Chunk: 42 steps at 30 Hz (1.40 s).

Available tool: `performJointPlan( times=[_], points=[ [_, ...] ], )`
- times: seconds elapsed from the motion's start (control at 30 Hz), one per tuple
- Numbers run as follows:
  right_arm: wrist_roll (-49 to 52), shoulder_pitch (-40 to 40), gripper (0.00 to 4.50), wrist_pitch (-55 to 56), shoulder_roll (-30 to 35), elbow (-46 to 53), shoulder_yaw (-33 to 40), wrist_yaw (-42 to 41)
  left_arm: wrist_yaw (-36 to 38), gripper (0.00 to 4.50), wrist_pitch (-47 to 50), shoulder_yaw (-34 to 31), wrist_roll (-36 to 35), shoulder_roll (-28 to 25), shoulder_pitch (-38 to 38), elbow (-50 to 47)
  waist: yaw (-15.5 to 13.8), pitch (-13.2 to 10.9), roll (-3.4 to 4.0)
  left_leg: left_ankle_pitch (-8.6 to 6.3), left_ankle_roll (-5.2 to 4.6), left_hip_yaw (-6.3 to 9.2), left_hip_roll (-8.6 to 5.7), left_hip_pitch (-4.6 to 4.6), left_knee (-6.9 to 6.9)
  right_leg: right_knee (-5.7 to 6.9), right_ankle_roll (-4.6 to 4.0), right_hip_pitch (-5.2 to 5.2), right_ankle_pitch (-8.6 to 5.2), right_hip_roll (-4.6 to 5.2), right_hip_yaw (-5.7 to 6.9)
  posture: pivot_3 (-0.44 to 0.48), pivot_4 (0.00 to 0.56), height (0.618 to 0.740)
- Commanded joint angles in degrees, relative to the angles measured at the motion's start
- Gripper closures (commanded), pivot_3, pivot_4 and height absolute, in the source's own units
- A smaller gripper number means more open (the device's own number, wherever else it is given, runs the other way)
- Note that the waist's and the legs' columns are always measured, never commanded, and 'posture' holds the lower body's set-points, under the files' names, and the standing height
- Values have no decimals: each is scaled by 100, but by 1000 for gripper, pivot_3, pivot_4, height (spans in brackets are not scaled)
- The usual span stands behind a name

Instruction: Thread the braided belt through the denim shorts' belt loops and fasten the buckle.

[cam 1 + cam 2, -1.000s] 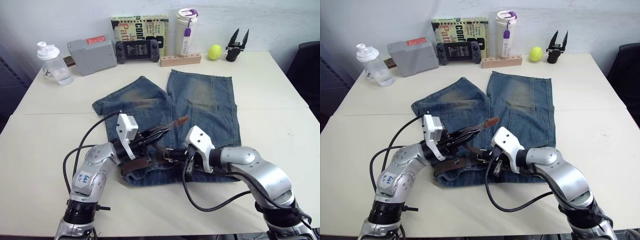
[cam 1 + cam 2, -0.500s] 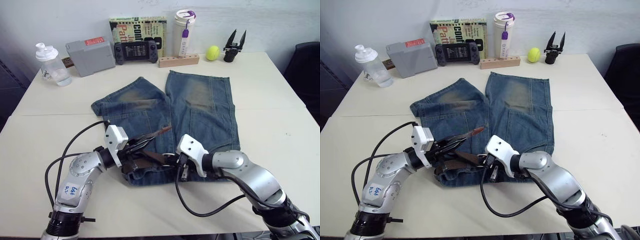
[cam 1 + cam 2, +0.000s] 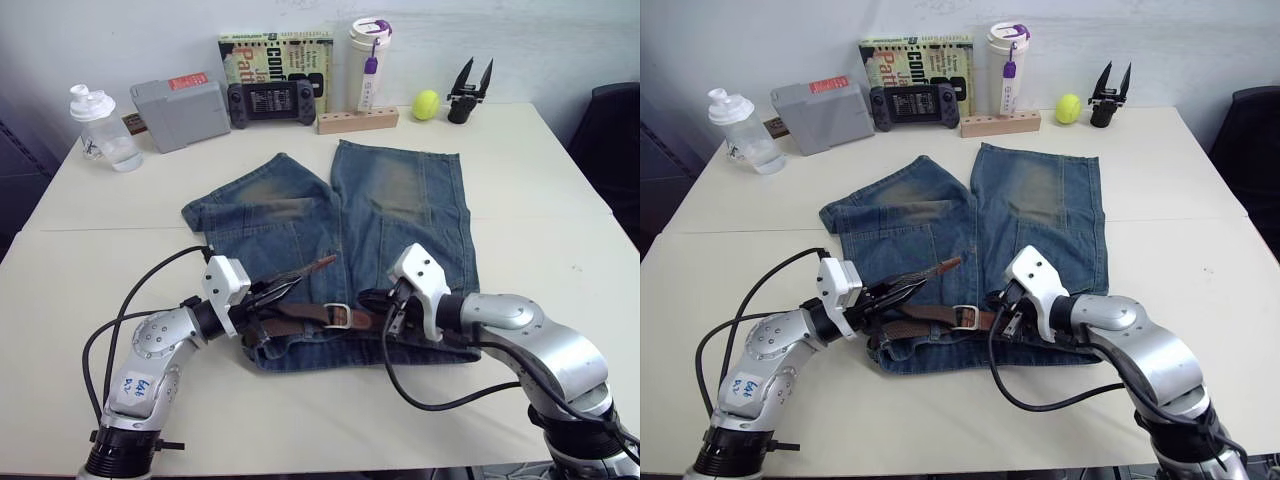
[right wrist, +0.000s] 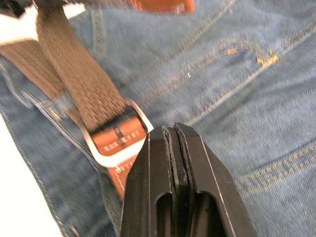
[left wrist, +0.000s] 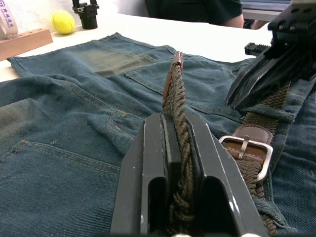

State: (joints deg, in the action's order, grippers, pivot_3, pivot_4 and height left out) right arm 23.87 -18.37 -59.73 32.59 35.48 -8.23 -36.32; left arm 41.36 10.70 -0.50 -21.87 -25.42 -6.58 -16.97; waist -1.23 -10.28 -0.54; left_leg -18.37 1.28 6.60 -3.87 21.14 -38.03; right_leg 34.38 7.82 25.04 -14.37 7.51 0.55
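Now the denim shorts (image 3: 340, 240) lie flat on the pale surface (image 3: 540, 190), waistband nearest the robot. Along it runs the braided belt (image 3: 300, 312); since a second ago the right pincer (image 3: 392, 318) has drawn back toward the right, uncovering the buckle (image 3: 337, 316) mid-waist with the strap passed through it. That pincer is closed on nothing. The left pincer (image 5: 174, 163) stays clamped on the belt's tail, so fastening looks nearly done.

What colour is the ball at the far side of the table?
The ball is yellow-green, clearest in the left eye view.
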Motion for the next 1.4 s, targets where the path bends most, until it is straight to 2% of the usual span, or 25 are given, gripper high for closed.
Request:
performJointPlan(
  times=[0.03, 0.5, 0.67, 0.8, 1.03, 1.2, 1.4],
  points=[
    [-130, -1, 4443, 208, 47, 19, -304, 72, -35, 4500, -105, -81, -16, -3, -54, -160, 0, 0, 0, 0, 0, 0, 0, 0, 0, 0, 0, 0, 0, 0, 0, 0, 150, 705],
    [-132, -507, 4443, 147, -310, 28, -889, 207, -126, 4500, -61, -98, -14, -9, -72, -184, -3, 0, 0, 0, 1, 3, 0, 2, 0, -1, 0, 1, 0, 0, 0, 0, 150, 705],
    [-298, -558, 4443, 92, -239, -56, -1206, 288, -138, 4500, -53, -67, -2, -9, -62, -197, -1, 0, 0, 0, 1, 8, 0, 3, 0, -1, 0, 3, 0, 0, 0, 0, 150, 705],
    [-185, -701, 4443, 4, -297, -99, -924, 329, -128, 4500, -77, -47, 37, -33, -36, -191, 4, 0, 0, 0, 1, 8, 0, 4, 0, 0, 0, 6, 0, 0, -1, 0, 150, 705],
    [572, -1007, 4443, -73, 99, -245, -103, -442, 59, 4500, -260, -28, 100, -127, 44, -171, -1, 0, 0, -1, 0, 5, -1, 7, 0, -4, 0, 8, 0, 1, -2, 0, 150, 705],
    [565, -1237, 4443, 218, 572, -823, -622, -1281, 223, 4500, -637, -27, 322, -266, 34, -68, 4, -1, 0, -4, -4, -5, 3, 6, 2, -4, -1, 8, 0, -1, 0, 0, 150, 705],
    [121, -1577, 4443, 683, 506, -1573, -1270, -1566, 295, 4500, -791, -13, 425, -350, 146, -105, 35, -1, 0, -2, -1, -11, 5, 6, 2, -6, -4, 9, 2, -1, 0, 0, 150, 705]
  ],
)
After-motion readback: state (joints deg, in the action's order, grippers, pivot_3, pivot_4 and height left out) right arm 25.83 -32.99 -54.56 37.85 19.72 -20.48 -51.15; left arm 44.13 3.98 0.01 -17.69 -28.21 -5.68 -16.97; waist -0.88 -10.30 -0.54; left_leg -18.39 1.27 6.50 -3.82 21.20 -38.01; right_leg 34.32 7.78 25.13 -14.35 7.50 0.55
